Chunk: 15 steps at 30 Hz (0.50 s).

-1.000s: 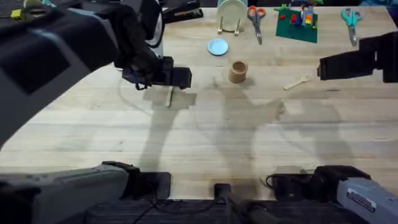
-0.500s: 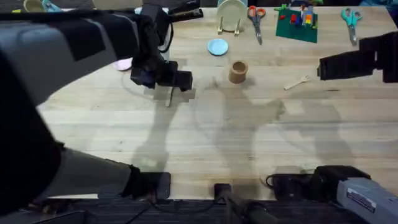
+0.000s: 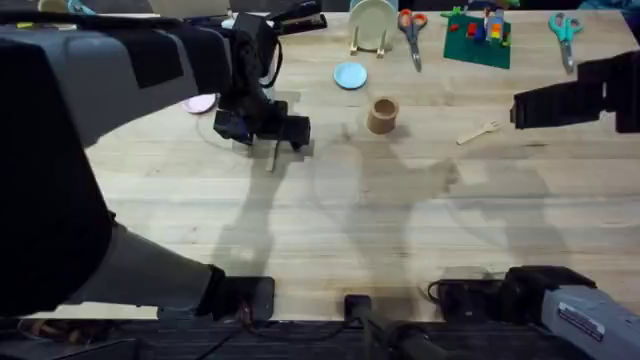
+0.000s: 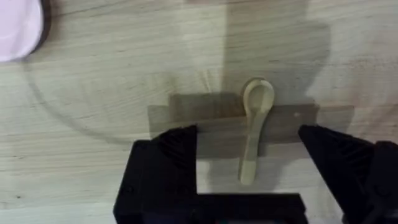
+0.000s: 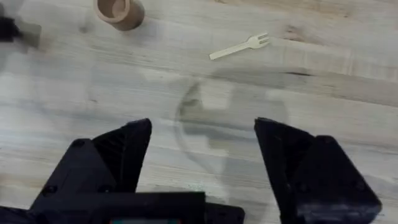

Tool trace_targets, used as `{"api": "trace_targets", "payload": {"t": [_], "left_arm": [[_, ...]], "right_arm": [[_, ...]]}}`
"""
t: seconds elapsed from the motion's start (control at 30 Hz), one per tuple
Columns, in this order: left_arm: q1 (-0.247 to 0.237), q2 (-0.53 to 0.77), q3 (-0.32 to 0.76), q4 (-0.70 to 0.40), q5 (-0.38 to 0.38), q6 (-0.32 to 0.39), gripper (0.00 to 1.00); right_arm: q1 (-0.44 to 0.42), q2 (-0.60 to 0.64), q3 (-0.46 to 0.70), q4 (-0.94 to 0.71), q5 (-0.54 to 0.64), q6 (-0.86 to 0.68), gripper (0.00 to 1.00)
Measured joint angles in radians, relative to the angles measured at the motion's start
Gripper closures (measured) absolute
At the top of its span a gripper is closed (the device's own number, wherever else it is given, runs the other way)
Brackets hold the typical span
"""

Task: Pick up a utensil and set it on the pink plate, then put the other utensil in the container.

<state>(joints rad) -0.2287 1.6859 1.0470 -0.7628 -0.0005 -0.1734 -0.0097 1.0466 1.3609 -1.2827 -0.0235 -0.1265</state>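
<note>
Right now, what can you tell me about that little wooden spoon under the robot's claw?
The spoon is small, pale and looks wooden, with an oval bowl and a short straight handle. It lies flat on the wooden table, bowl pointing away from the left gripper. The gripper's two black fingers stand open on either side of the handle without touching it. The pink plate lies apart from it, off to one side. Nothing but the table touches the spoon.

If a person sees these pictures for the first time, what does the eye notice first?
First comes the left gripper, open and poised directly over the wooden spoon, which lies flat on the table between its fingers. Next, the wooden fork lies alone on the table, ahead of the open right gripper, with the brown cup standing farther off. The pink plate sits beside the left arm.
</note>
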Motion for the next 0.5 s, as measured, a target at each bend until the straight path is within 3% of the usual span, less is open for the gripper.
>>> {"api": "trace_targets", "payload": {"t": [0.07,0.13,0.17,0.3,0.37,0.5], "left_arm": [[0.0,0.0,0.0,0.0,0.0,0.0,0.007],[0.0,0.0,0.0,0.001,-0.002,-0.003,0.096],[0.0,0.0,0.0,0.002,-0.003,-0.004,0.185],[0.0,0.0,0.0,0.004,0.001,-0.009,0.735],[-0.002,0.0,0.0,0.004,0.006,-0.01,0.914],[-0.003,-0.001,0.001,0.001,0.007,-0.011,0.951]], "right_arm": [[0.0,0.0,0.0,0.0,0.0,0.0,0.007],[0.0,0.0,0.0,0.0,0.0,0.0,0.006],[0.0,0.0,0.0,0.0,0.0,0.0,0.006],[0.0,0.0,0.0,0.0,0.0,0.0,0.006],[0.0,0.0,0.0,0.0,0.0,0.0,0.006],[0.0,0.0,0.0,0.0,0.0,0.0,0.006]]}}
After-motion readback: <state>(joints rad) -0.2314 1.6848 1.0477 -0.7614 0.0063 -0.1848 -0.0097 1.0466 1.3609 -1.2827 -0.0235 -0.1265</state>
